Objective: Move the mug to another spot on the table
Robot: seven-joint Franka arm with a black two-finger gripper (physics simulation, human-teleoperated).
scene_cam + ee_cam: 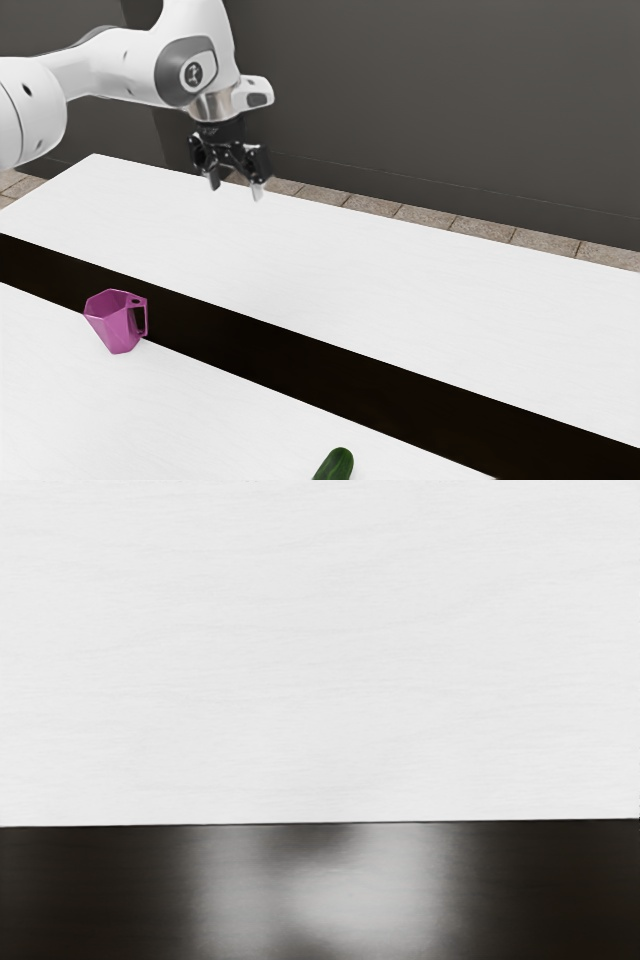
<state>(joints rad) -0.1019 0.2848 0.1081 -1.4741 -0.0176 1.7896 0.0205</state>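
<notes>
A magenta faceted mug (117,320) stands upright on the near white table surface at the exterior view's left, its magenta handle turned toward the right. My gripper (235,186) hangs high above the far white surface, well behind and above the mug. Its two fingers stand apart with nothing between them, so it is open. In the wrist view I look down on a white tabletop (320,650) that ends in a dark band (320,890).
A dark gap (300,350) runs diagonally between the two white surfaces. A green cucumber (333,466) lies at the near surface's front edge. Behind the far surface (420,270) are a brick floor strip and a dark wall.
</notes>
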